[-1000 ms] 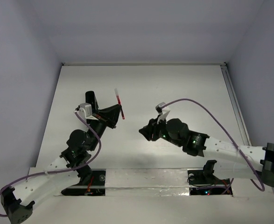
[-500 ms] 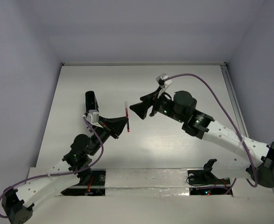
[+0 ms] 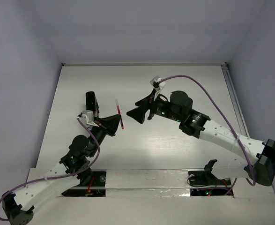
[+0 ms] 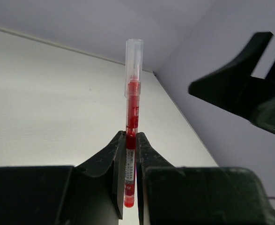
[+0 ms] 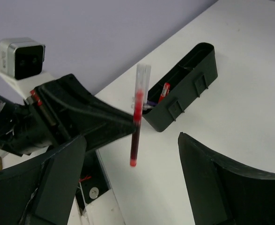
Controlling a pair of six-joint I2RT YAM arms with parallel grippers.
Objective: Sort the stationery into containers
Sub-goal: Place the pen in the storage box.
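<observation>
left end effector [image 4: 131, 140] pinches red pen [image 4: 132, 108], aloft | right end effector [image 3: 136, 111] spread, near pen, untouching | black box [image 5: 184, 89] nearby

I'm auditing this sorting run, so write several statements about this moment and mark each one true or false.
1. The left gripper is shut on the thin red pen with a clear cap. True.
2. The right gripper grips that pen too. False: its jaws stand open, not touching it.
3. The long black rectangular box is empty. False: a second red pen lies inside.
4. The held pen's capped end sticks out beyond the left gripper's fingers. True.
</observation>
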